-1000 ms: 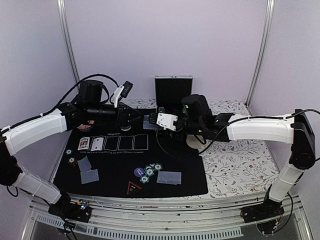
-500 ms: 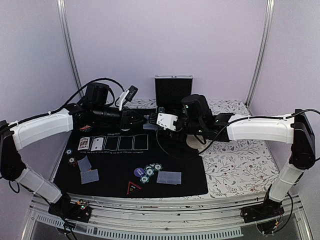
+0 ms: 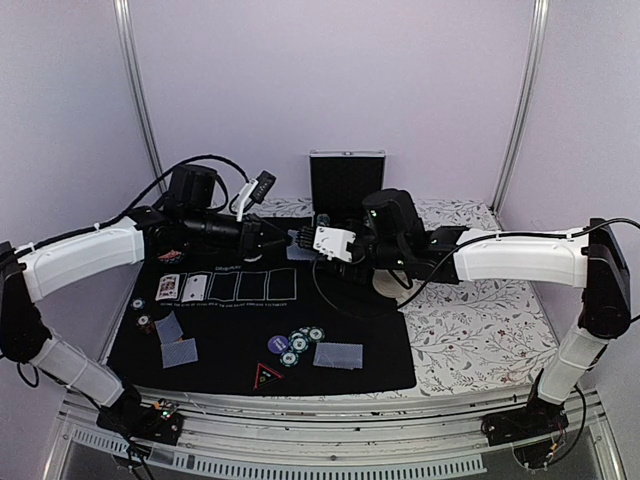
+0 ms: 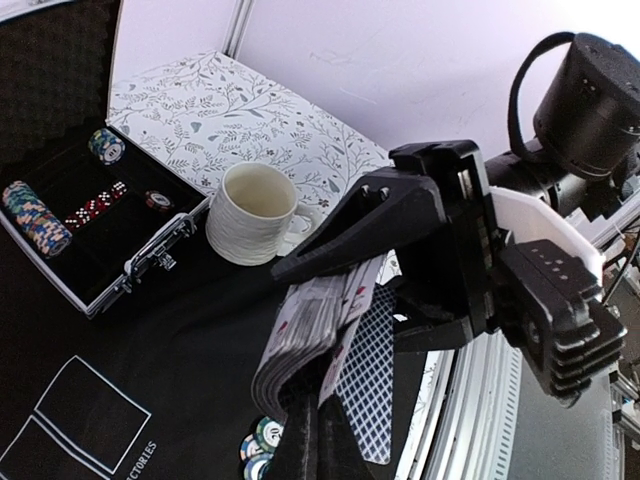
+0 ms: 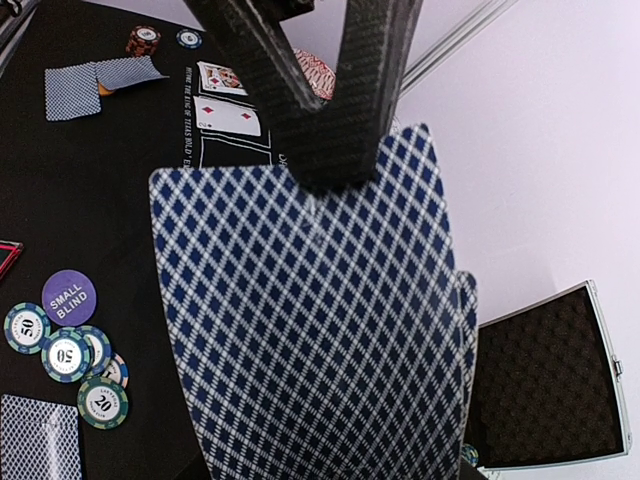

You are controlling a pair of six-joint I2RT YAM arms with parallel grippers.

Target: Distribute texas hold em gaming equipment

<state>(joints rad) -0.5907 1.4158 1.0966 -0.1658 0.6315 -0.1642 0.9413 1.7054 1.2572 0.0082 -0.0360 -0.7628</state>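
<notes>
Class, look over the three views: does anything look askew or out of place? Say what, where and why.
One card hangs skewed below the deck that the right fingers hold above the black mat, pinched by the left fingers. It looks mid-deal rather than a fault. Nothing else stands out.

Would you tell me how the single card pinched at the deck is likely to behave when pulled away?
The card looks thin and bows under the left gripper, so it is probably floppy and very light. The deck is splayed, so neighbouring cards may slide out with it.
</notes>
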